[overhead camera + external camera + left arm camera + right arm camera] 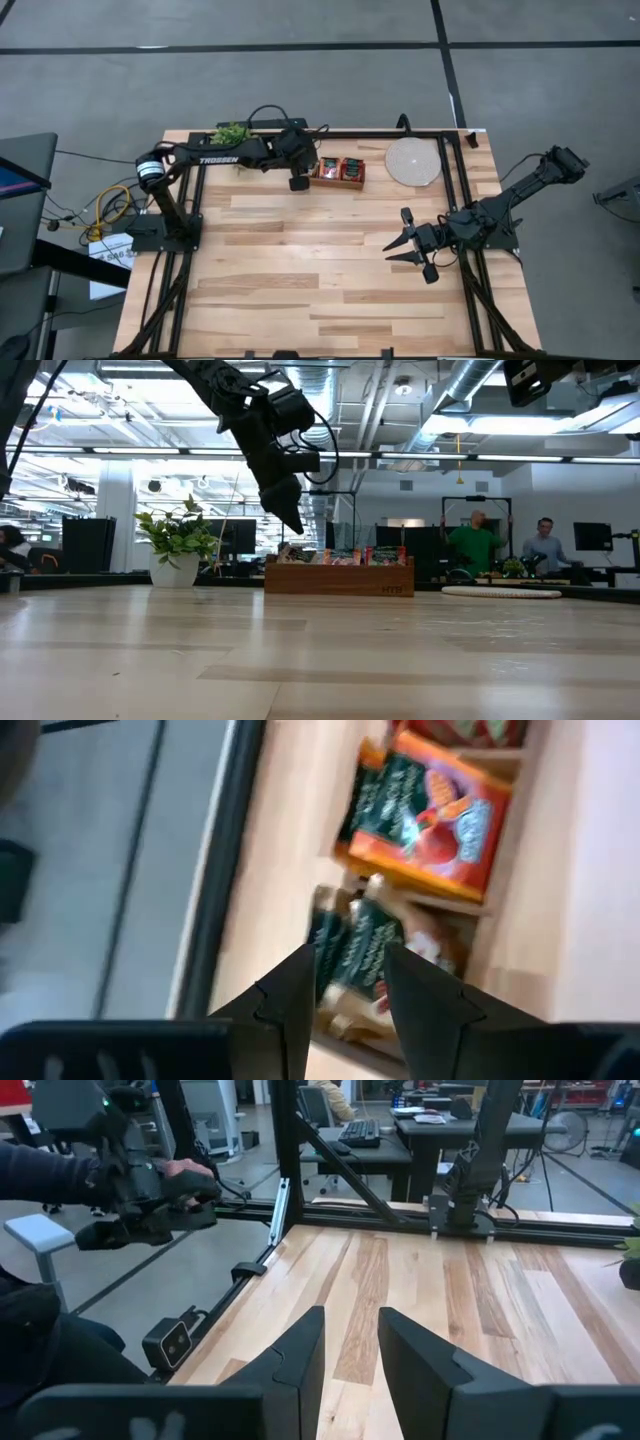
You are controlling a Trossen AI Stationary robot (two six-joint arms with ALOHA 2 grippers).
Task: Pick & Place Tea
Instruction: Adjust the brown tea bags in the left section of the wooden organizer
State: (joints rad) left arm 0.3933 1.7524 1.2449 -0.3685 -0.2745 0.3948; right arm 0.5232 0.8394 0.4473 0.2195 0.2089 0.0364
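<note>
From above, the left hand [298,182] hangs just beside the wooden tray [337,172], hiding its near end. At counter height, the sachets [345,555] barely clear the tray's rim. Left wrist: fingers [292,995] parted, empty, over blurred sachets.

Grey floor [300,80] crossed by dark lines; exposed ceiling ducts [470,400], bright strip lights, desks with monitors [590,538] behind.
</note>
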